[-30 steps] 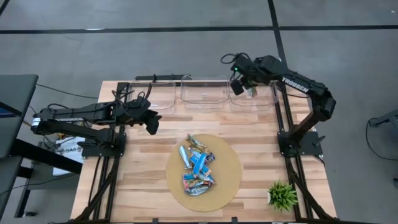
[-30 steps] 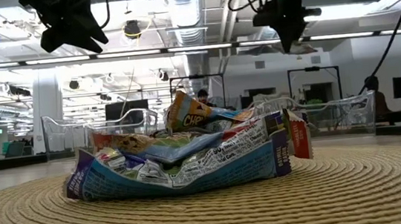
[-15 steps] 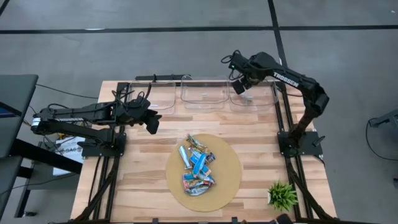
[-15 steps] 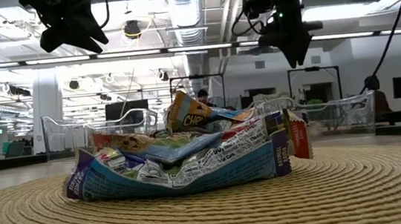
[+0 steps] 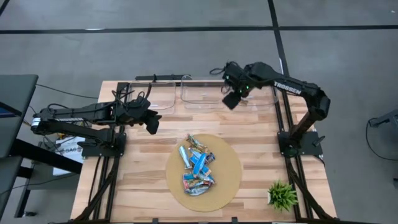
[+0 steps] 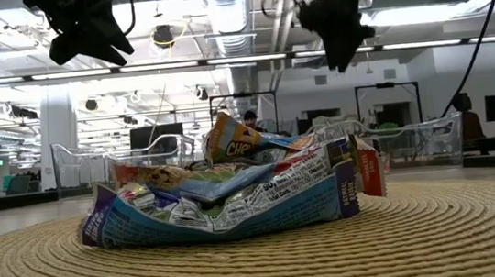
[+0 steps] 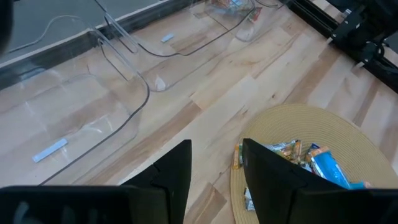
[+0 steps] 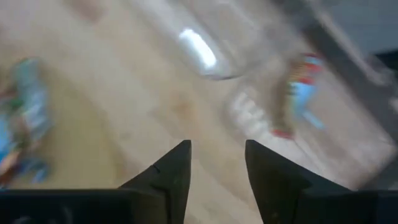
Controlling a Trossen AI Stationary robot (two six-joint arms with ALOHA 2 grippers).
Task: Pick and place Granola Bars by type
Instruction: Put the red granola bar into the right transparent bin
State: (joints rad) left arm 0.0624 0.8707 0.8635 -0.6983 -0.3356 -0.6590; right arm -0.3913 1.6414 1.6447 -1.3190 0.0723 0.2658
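High view, and we start at the left of the frame, where the left gripper hangs over bare wood at the left-centre of the wooden table, off to the upper left of the round woven mat; its own wrist camera shows the two dark fingers parted with nothing between them, looking down past them at the mat's edge. Moving to the middle, the pile of granola bars sits on that mat in the lower centre of the frame, blue-and-white wrappers tangled with orange and tan ones, all touching or overlapping. From table height the heap fills the centre, a crumpled blue-and-white wrapper across the front and an orange-and-tan bar tilted up on top. Along the table's top edge runs a row of three clear plastic bins, side by side. Now to the right: the right gripper hovers at the upper centre-right, over the near edge of the bins about where the middle and right ones meet, well apart from the pile. Its wrist camera shows its fingers spread and empty, and beyond them one bar in a red, blue and white wrapper lying inside a clear bin. At the lower right corner of the table stands a small green plant.
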